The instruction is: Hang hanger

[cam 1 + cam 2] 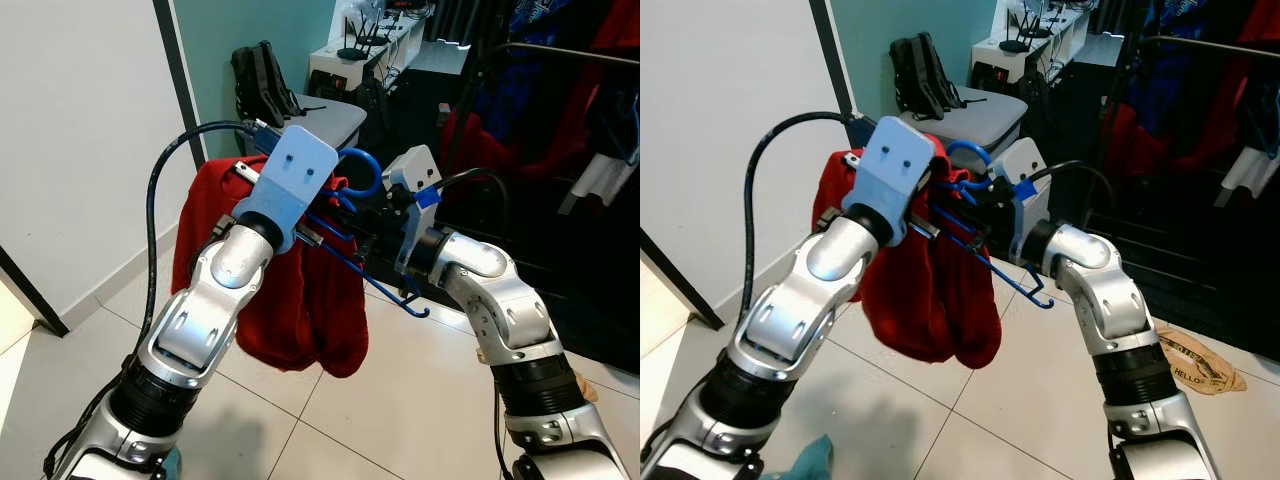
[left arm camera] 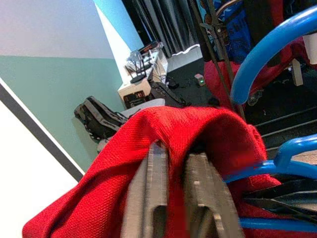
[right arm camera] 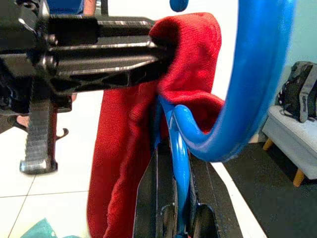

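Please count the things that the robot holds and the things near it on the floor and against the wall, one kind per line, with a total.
Blue hanger: 1
Red garment: 1
Black backpack: 1
Brown paper bag: 1
Total: 4
The left gripper pinches the garment; the right gripper clamps the hanger.

One blue hanger point(image 1: 362, 170), one red garment point(image 1: 300, 300), two grippers.

I read one word only: "HELLO" printed on brown paper bag point(image 1: 1188, 362) lying on floor; rest of print illegible.
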You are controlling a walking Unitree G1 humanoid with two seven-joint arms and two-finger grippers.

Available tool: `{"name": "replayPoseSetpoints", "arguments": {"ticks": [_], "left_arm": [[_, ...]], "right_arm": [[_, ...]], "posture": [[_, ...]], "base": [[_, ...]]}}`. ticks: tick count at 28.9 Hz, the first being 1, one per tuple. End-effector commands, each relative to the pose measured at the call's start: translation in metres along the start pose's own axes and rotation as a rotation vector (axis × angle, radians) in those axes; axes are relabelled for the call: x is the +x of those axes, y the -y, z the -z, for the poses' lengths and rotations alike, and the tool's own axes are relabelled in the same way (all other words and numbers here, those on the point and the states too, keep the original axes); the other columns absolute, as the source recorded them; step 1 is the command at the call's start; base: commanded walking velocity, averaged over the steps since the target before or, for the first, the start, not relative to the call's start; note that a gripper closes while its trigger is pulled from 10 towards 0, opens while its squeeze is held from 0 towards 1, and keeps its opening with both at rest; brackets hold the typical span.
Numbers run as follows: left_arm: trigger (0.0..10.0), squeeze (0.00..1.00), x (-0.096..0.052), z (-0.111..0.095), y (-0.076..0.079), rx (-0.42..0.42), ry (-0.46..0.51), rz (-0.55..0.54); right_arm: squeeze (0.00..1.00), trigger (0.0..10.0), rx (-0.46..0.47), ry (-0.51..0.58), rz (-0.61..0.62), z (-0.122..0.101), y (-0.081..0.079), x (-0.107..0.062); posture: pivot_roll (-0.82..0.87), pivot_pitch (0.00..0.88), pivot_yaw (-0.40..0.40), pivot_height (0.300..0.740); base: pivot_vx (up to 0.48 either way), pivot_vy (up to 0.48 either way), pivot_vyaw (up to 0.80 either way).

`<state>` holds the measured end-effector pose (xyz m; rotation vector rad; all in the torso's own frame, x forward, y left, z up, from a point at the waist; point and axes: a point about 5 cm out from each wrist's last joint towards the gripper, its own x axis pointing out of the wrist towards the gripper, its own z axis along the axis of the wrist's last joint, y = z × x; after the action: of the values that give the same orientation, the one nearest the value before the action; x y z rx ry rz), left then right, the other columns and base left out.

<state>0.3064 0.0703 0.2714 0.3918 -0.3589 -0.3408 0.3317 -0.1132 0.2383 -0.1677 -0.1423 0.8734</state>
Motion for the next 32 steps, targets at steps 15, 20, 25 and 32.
{"name": "replayPoseSetpoints", "arguments": {"ticks": [15,20,25,32], "left_arm": [[10.0,1.00,-0.010,0.017,-0.048,0.050,-0.110,0.061],[10.0,1.00,-0.031,0.010,-0.074,-0.041,-0.147,0.309],[10.0,1.00,-0.038,-0.007,-0.080,-0.126,-0.081,0.408],[10.0,1.00,-0.045,-0.052,-0.066,-0.458,0.224,0.587]], "right_arm": [[0.00,10.0,0.003,0.055,-0.008,-0.010,0.004,-0.007],[0.00,10.0,-0.012,0.039,-0.019,-0.011,0.016,-0.023],[0.00,10.0,-0.020,0.034,-0.034,-0.012,0.017,-0.028],[0.00,10.0,-0.018,0.018,-0.019,-0.008,0.020,-0.031]], "posture": [[0.04,0.029,0.009,0.740],[0.04,0.034,0.005,0.740],[0.04,0.036,0.009,0.740],[0.04,0.036,0.007,0.740]], "base": [[0.000,0.000,0.00],[0.000,0.000,0.00],[0.000,0.000,0.00],[0.000,0.000,0.00]]}}
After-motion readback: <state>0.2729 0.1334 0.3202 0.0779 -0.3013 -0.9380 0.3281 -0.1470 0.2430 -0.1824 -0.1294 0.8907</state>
